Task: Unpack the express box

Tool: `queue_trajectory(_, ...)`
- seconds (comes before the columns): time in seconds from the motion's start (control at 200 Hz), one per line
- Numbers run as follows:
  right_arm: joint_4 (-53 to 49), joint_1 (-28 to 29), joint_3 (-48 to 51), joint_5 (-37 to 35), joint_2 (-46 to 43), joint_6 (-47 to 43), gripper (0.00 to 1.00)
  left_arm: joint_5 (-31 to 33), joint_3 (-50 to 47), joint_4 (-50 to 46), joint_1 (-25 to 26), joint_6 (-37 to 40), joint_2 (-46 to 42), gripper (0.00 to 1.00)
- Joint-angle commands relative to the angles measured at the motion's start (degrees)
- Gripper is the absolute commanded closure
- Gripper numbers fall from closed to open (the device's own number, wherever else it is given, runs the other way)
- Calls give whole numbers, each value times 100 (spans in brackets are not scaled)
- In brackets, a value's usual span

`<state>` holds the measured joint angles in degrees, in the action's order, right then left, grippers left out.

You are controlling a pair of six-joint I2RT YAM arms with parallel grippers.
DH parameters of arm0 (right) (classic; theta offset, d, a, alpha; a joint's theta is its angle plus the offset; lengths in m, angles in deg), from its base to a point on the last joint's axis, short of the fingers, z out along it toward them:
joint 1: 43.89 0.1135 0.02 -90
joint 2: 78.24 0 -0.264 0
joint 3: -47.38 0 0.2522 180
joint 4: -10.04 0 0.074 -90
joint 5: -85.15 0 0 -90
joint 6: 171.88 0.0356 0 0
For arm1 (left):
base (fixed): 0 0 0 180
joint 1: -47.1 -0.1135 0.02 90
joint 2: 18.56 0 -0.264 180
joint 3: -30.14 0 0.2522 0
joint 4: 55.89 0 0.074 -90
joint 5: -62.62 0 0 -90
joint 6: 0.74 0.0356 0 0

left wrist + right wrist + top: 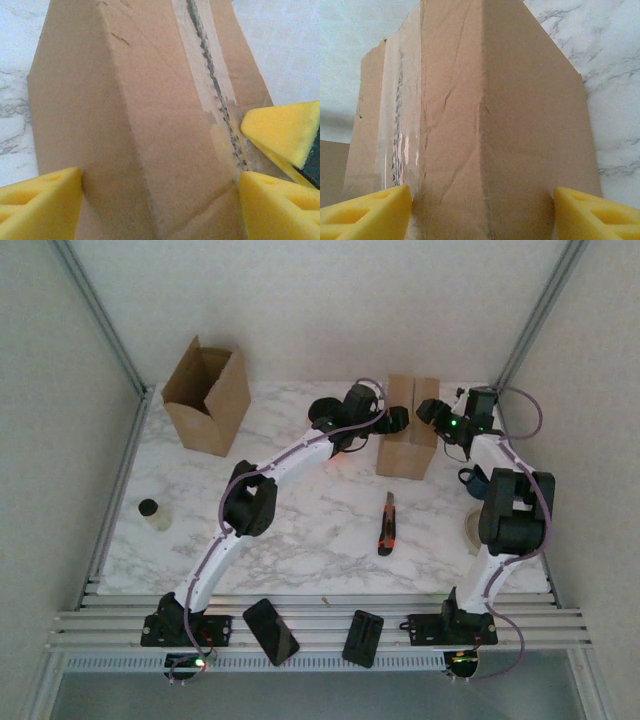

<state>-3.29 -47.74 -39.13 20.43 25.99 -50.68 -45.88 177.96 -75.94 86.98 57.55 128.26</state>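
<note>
**Tape slit, flaps down: the unpacking has barely begun**

Yellow foam pads [40,200] sit closest to the lens in the left wrist view, lying against the cardboard of the express box [150,125]. The left hand [160,200] is spread wide and pinches one half of the box top, one pad on the outer wall and one at the tape seam [207,55]. The right hand [482,205] does the same on the other half.

From above, the express box [408,430] stands upright at upper centre of the marble surface [300,530]. The left hand [393,420] and right hand [430,410] meet over its top.

By my reading the tape is cut, since a ragged dark line runs down it. The flaps lie flat, so parting them and taking out whatever is inside is left to do.

The wrist views give the frayed seam and creased cardboard, which are too small to read from above. The top view adds the surroundings: a utility knife [387,525] lying below the box, and an open carton [207,395] at upper left.
</note>
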Motion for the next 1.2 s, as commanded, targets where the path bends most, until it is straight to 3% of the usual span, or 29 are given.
queue_trajectory(0.0,-277,556,348,580,-408,233,27,-175,-205,-75,438,67,-281,23)
queue_trajectory(0.431,-412,1480,791,80,-1698,521,27,21,-660,-311,1072,364,-1332,23)
queue_trajectory(0.656,-664,2070,712,-213,-2176,661,27,482,-1204,-564,1391,565,-2176,22)
queue_trajectory(0.916,-889,3043,460,-565,-2294,748,27,1315,-3058,-456,1696,348,-3821,21)
queue_trajectory(1.197,-891,4143,83,-1030,-1677,722,27,1913,-5272,120,1959,-198,-5482,20)
